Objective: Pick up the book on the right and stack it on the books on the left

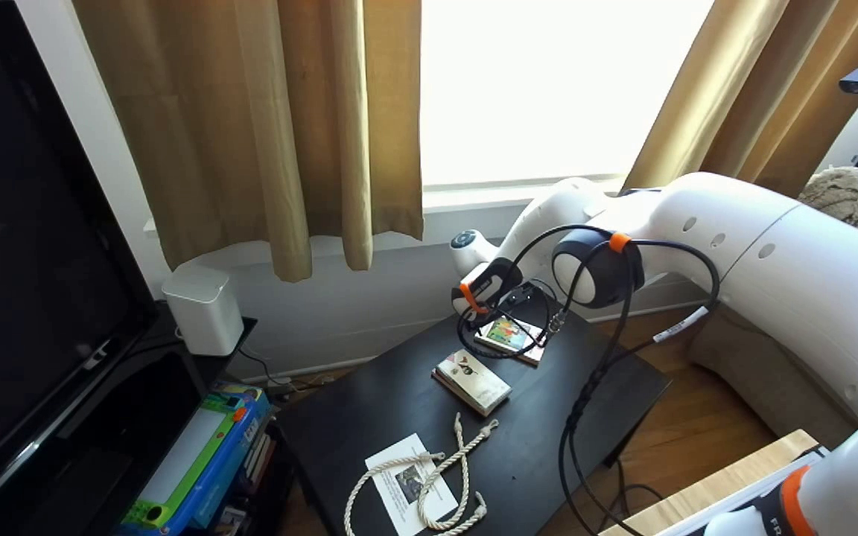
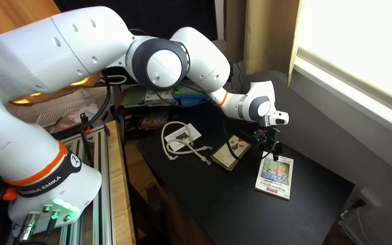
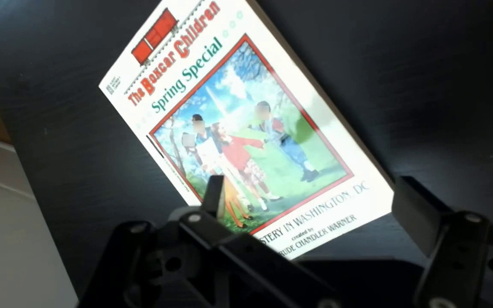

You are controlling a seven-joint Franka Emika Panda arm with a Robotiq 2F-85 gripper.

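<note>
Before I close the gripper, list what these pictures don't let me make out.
Boxcar Children book: in the wrist view, the gripper hides the subtitle's start; the picture's top edge cuts off one corner; three cover faces are blurred.
Book stack: in both exterior views, its top book hides any cover beneath.
Printed sheet: in both exterior views, rope covers part; text is too small.

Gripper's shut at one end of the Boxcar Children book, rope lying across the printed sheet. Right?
Not quite: the gripper is open, its fingers well apart in the wrist view. The rest holds: it's at one end of the Boxcar Children book, and the rope lies across the printed sheet.
</note>
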